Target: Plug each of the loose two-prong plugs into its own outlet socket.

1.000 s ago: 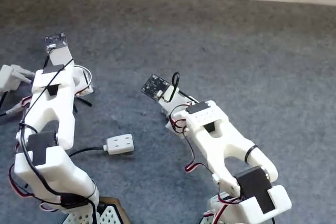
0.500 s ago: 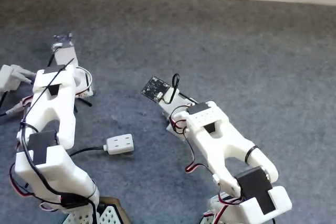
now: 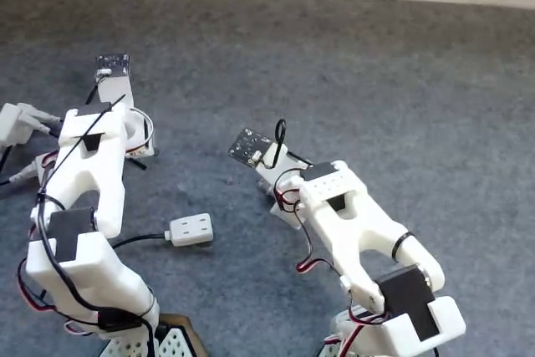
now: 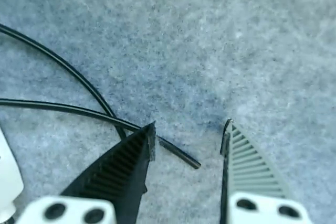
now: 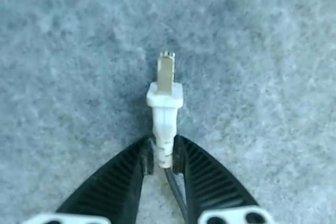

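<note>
**A:** Start close in. Where's the socket?

**B:** The outlet block (image 3: pixel 191 229) lies flat on the table (image 3: pixel 401 81) between the two arms, face up. Its long axis runs 9 to 3 o'clock, and its cord (image 3: pixel 138 242) leaves at the 9 end.

**A:** And the plug for it?

**B:** It's in the right jaws, which are slightly open around its neck. The plug (image 5: pixel 164 109) lies in line with them, with its prongs (image 5: pixel 166 71) pointing straight out ahead, low over the table.

**A:** Which way from there to the block?

**B:** The right arm (image 3: pixel 351 223) points toward roughly 10 o'clock, and the block sits near its jaws at about 8. So the prongs aim past it. I'd judge the plug has to swing round and tip prongs-down onto that upturned face.

**A:** And the left side?

**B:** That's farther out. The left arm (image 3: pixel 84 173) is stretched toward 12, and its jaws are half open with nothing in them. A black cord (image 4: pixel 68 109) runs across the table under them. What looks like a second plug (image 3: pixel 18 119) lies at that arm's 9 o'clock.
</note>
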Motion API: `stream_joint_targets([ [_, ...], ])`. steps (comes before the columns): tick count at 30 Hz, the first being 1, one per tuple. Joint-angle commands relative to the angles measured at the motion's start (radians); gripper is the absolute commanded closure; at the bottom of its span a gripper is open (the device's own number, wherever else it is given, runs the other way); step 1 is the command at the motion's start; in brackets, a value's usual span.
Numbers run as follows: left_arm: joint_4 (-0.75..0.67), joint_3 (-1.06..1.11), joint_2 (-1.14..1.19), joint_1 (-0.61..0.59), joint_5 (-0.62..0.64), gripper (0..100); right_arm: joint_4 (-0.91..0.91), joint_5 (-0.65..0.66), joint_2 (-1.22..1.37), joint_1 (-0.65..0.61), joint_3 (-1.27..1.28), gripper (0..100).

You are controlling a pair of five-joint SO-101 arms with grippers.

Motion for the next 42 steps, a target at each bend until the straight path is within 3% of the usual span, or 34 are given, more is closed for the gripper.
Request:
stream_joint_targets([
  [1,0.008,-0.015,-0.008,0.018,-0.006,78,0.004,0.011,-0.005,0.019,-0.002,92.2],
  [6,0.008,-0.015,-0.008,0.018,-0.006,78,-0.001,0.002,-0.005,0.013,-0.01,99.8],
  [16,0.037,-0.053,-0.019,0.038,-0.018,78,-0.081,-0.236,-0.143,-0.056,-0.056,99.3],
  [21,0.302,-0.263,-0.022,0.102,-0.241,78,-0.084,-0.311,-0.435,-0.162,-0.008,99.3],
  [29,0.643,-0.564,-0.239,0.143,-0.373,71,-0.088,-0.338,-0.898,-0.317,0.28,99.3],
  [33,0.706,-0.489,-0.456,0.2,-0.384,69,-0.088,-0.408,-1.017,-0.323,0.36,99.3],
  [37,0.7,-0.272,-0.691,0.283,-0.411,69,-0.088,-0.437,-1.047,-0.326,0.397,99.3],
  [42,0.502,0.101,-1.004,0.378,-0.419,69,-0.088,-0.439,-1.047,-0.326,0.429,99.3],
])
